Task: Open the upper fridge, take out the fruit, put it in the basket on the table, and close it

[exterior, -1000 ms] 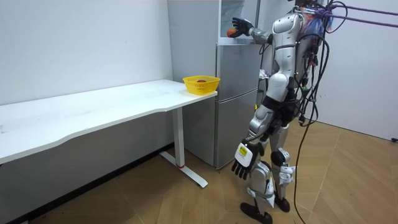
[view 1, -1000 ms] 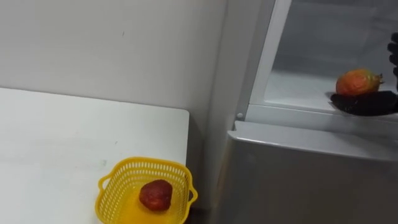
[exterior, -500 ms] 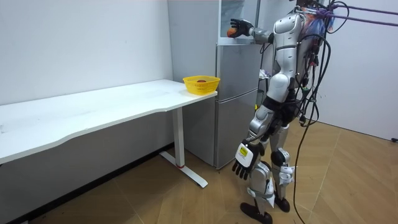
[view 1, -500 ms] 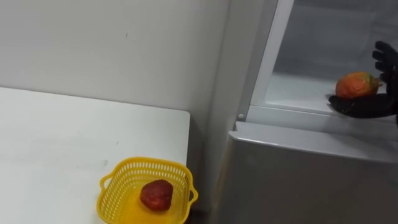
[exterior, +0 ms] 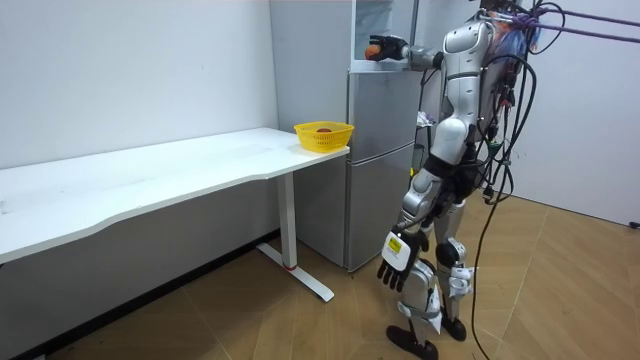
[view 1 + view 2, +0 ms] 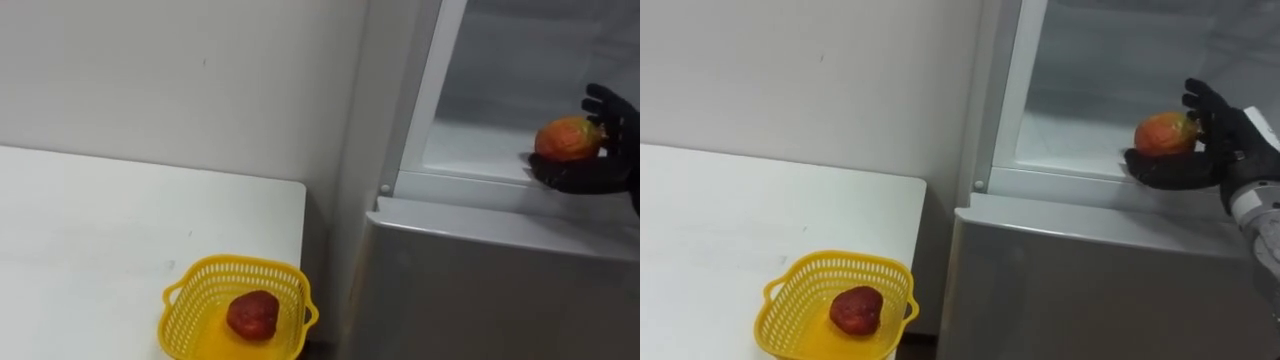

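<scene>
An orange-red fruit [image 6: 566, 139] sits at the front edge of the open upper fridge compartment [image 6: 470, 150], above the grey lower door. My right hand [image 6: 600, 170] reaches in from the right and is still closing on the fruit, its lower part beneath it and fingers still raised and spread at its upper right. The room view shows the same fruit [image 5: 372, 48] at my raised right hand [image 5: 390, 48] at the top of the fridge [image 5: 380, 160]. My left hand [image 5: 395, 255] hangs open beside my thigh.
A yellow basket [image 6: 185, 300] with a red fruit [image 6: 251, 313] in it stands at the corner of the white table [image 6: 90, 230], just left of the fridge. The grey lower fridge door [image 6: 480, 290] is closed. I stand upright facing the fridge.
My right hand's fingers have come in from the right edge towards the fruit. Hand and fruit have shifted slightly left. The left hand still hangs at my side.
</scene>
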Available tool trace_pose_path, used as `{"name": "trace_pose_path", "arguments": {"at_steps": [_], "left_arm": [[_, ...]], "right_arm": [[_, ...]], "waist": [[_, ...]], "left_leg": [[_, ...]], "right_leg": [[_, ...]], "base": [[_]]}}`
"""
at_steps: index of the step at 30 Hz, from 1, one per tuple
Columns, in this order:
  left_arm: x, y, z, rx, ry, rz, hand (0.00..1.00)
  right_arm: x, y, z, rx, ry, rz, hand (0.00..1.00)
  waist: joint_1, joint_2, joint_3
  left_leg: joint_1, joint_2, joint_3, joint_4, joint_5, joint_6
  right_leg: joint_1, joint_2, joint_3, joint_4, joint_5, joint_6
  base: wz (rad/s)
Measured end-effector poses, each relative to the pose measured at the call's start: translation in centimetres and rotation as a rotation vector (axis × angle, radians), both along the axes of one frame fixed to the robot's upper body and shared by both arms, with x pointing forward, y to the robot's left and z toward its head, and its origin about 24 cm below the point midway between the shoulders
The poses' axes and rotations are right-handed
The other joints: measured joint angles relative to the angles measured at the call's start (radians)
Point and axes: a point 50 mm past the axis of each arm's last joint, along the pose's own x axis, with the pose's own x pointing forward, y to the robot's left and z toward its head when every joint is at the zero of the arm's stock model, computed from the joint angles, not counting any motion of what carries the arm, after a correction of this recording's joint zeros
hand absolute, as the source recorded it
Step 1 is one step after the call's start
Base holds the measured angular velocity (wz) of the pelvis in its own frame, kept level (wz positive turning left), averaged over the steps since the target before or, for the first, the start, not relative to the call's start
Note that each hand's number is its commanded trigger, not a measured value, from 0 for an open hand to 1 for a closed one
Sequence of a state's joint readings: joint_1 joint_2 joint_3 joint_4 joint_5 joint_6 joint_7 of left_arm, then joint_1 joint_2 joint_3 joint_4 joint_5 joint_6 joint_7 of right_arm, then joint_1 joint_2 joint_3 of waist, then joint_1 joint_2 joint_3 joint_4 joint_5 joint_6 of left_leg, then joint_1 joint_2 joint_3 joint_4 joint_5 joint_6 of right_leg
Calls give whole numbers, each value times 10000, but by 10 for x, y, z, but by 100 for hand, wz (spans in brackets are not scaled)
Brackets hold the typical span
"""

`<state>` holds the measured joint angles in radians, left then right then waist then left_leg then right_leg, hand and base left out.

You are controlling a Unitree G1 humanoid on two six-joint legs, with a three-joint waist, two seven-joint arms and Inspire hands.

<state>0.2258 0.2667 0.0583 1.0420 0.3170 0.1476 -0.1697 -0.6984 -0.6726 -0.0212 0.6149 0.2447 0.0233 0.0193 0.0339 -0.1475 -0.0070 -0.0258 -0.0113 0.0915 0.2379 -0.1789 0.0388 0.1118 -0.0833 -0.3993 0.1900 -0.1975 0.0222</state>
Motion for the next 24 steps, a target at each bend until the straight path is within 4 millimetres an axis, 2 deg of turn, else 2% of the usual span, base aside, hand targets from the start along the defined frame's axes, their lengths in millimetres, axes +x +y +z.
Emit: {"name": "trace_pose_path", "arguments": {"at_steps": [5,6,7,8,9,10,14,16,19,21,24], "left_arm": [[1,0,0,-127,32,-15,0],[2,-1,0,-141,18,-22,0],[1,-1,0,-155,20,-24,0],[2,0,0,-152,17,-24,0],[2,0,0,-148,10,-27,0],[2,0,0,-139,0,-31,0],[4,3,2,-65,-115,91,0],[6,5,3,-19,-172,79,0],[6,8,4,63,-168,57,0],[7,9,4,102,-175,54,0],[9,9,4,101,-229,37,0]], "right_arm": [[2,-2,-3,130,313,170,0],[2,-2,-3,137,327,204,20],[2,-2,-3,152,376,263,72],[2,-3,-4,280,411,273,80],[3,-3,-5,379,451,289,100],[3,-4,-5,549,519,313,100],[4,-10,-8,1226,682,331,100],[4,-12,-7,1314,674,303,100],[4,-15,-2,1293,683,225,100],[4,-15,-2,1292,680,226,100],[4,-16,-2,1255,695,208,100]], "waist": [[-5,48,-53],[-5,47,-53],[-8,47,-53],[-8,39,-57],[-10,22,-67],[-20,-6,-87],[-24,-79,-55],[-18,-110,-15],[-11,-138,-6],[-9,-183,-28],[-2,-165,-3]], "left_leg": [[14,-1,7,2,2,0],[15,-1,7,2,2,0],[22,-1,7,2,3,1],[28,-1,7,2,3,1],[28,-1,7,2,3,2],[32,-1,7,2,5,4],[49,2,4,-1,6,4],[44,2,2,-1,6,4],[47,1,2,-16,5,5],[74,1,4,-20,5,5],[118,1,16,-25,5,5]], "right_leg": [[28,-4,-7,1,2,-2],[30,-3,-8,0,2,-3],[38,-4,-9,0,2,-4],[45,-6,-39,-1,3,-4],[47,-9,-61,0,3,-4],[50,-17,-99,0,3,-4],[69,-13,-106,-6,3,-4],[67,-14,-112,-5,3,-5],[59,-15,-117,-12,3,-4],[53,-14,-114,-17,3,-4],[76,-14,-110,-21,3,-4]], "base": [[0],[0],[0],[0],[0],[0],[0],[0],[0],[0],[0]]}}
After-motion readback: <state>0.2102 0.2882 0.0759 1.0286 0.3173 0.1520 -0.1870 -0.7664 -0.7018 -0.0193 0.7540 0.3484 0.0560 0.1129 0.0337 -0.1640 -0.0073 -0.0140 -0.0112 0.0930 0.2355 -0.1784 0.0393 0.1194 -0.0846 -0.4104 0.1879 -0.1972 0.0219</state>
